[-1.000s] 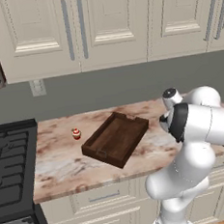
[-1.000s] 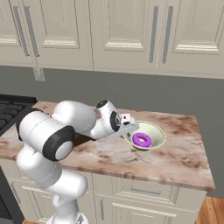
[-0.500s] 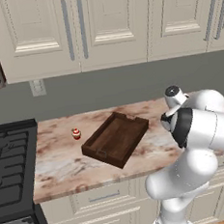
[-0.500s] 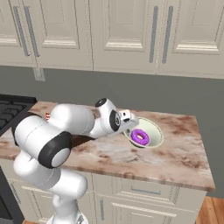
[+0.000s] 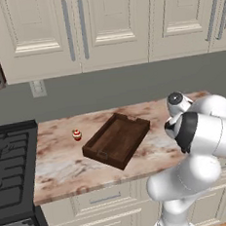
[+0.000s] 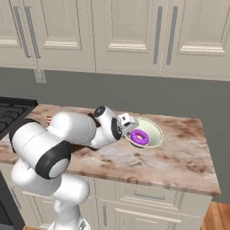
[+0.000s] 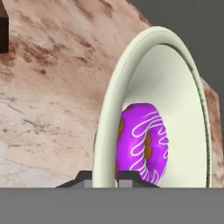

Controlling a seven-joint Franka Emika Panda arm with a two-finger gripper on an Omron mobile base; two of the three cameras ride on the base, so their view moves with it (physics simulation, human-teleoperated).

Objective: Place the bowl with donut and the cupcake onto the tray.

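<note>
The cream-white bowl (image 6: 155, 130) with the purple-frosted donut (image 6: 139, 137) in it sits at the right part of the counter. My gripper (image 6: 129, 131) is at its left rim. In the hand view the bowl (image 7: 175, 96) stands on edge because the hand is rolled, the donut (image 7: 144, 144) lies inside it, and my gripper (image 7: 106, 178) is shut on the rim, one fingertip on each side. The dark wooden tray (image 5: 116, 140) lies mid-counter, holding nothing. Left of it stands the tiny red-and-white cupcake (image 5: 77, 134), which also peeks out behind my arm (image 6: 49, 119).
A black stove (image 5: 12, 164) borders the counter on the left. The marble counter (image 6: 188, 157) ends a little to the right of the bowl. Cream cabinets hang above the grey back wall. My arm stretches over the stretch between tray and bowl.
The bowl with the donut has shifted slightly left and up in the right base view, along with my gripper on its rim. Tray and cupcake have stayed put.
</note>
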